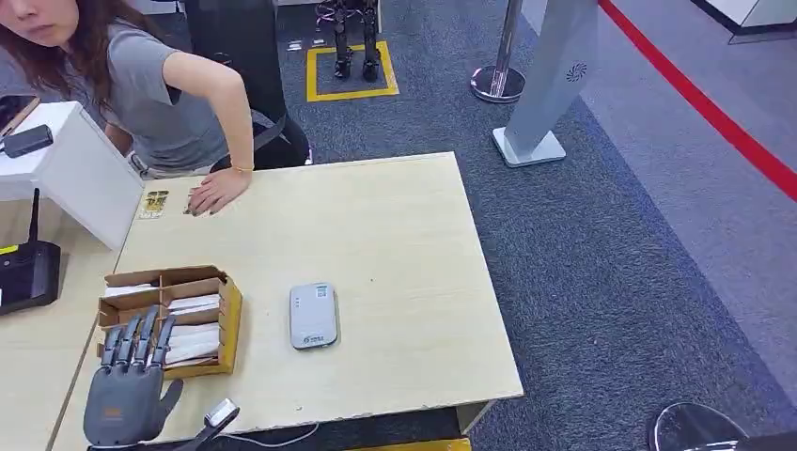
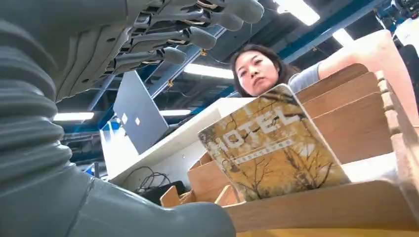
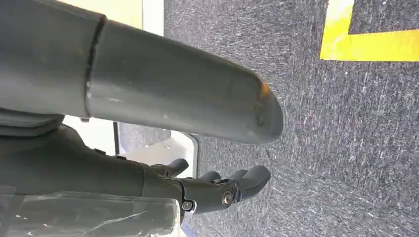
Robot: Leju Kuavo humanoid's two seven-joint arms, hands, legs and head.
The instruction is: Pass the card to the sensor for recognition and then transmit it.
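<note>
My left hand point(image 1: 132, 381) hovers at the table's near left corner, fingers straight and apart over the near end of a cardboard card box point(image 1: 230, 324) and holding nothing. In the left wrist view a yellow-brown hotel card point(image 2: 272, 145) leans upright in a box compartment, between the fingers point(image 2: 197, 34) and the thumb point(image 2: 148, 217) and touching neither. The grey-white sensor point(image 1: 313, 315) lies flat to the right of the box. My right hand point(image 3: 99, 163) hangs over the grey carpet, its fingers point(image 3: 237, 182) loose and holding nothing.
A person leans in at the far side with a hand point(image 1: 216, 193) flat on the table point(image 1: 376, 225), next to a card point(image 1: 153, 202). A white box point(image 1: 75, 169) and a black device point(image 1: 23, 272) stand at the left. A cable point(image 1: 273, 439) runs along the front edge.
</note>
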